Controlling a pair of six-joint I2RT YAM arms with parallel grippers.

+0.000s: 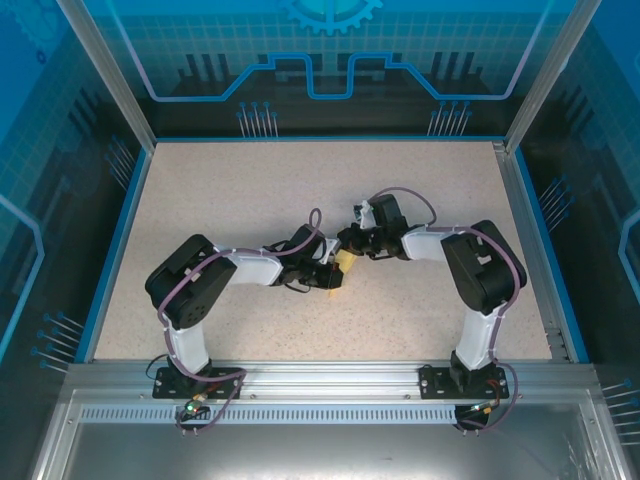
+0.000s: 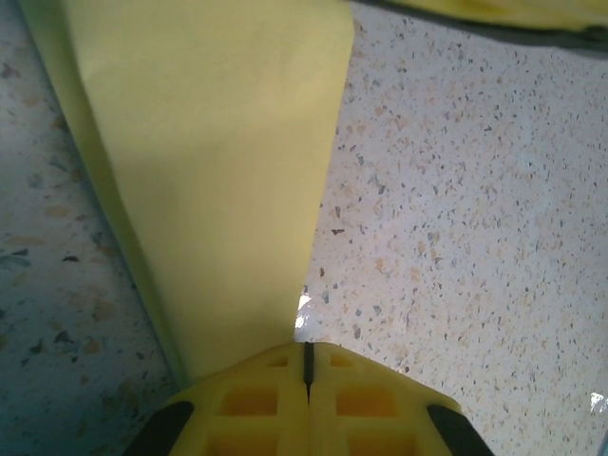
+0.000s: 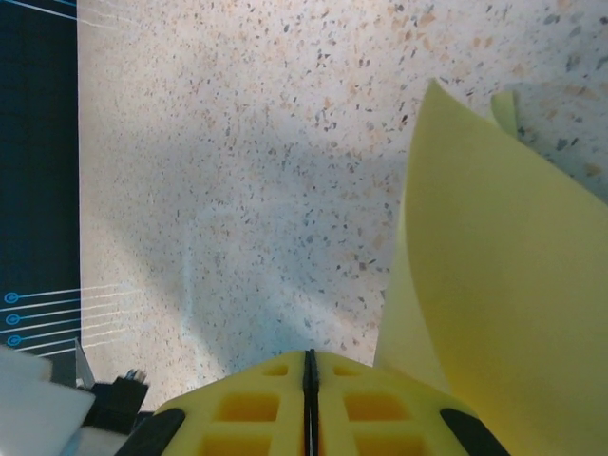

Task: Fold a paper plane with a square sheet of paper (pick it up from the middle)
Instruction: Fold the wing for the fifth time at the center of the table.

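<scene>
The square sheet of paper (yellow) sits pinched in left gripper; right gripper slightly open alongside.

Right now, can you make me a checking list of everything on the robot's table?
Surface: speckled beige table, blue edging.
Job's things: yellow paper, curved up between both arms.
Clutter: nothing seen.
Grippers: left fingers shut, paper at their tips; right fingers slightly open, paper beside them.
Cables: purple cables along both arms.
Surroundings: blue patterned walls, metal frame.
</scene>
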